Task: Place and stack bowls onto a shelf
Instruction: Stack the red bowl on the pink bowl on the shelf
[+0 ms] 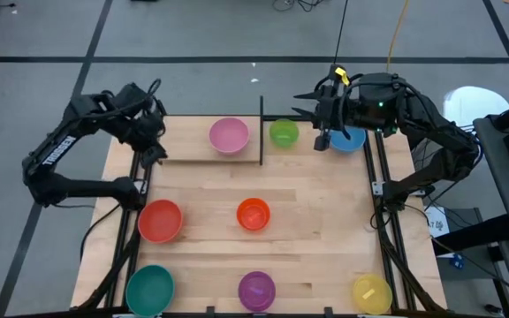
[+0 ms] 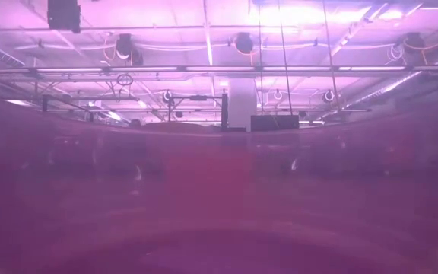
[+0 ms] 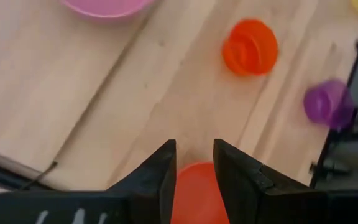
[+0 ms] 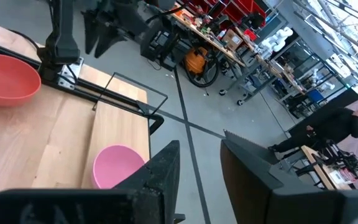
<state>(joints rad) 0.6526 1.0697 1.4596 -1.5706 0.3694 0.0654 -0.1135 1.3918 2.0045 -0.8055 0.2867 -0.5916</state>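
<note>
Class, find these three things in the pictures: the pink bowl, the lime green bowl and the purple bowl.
pink bowl (image 1: 229, 135), high view, middle of its inside.
lime green bowl (image 1: 284, 133), high view, middle of its inside.
purple bowl (image 1: 256, 290), high view, middle of its inside.

the pink bowl sat upright on the pale shelf. lime green and blue stood just beyond it. red, orange, teal, purple and yellow lay apart on the table.

A workshop or lab is showing here: cluttered benches, a bicycle, taped grey floor, exposed ceiling pipes.
</note>
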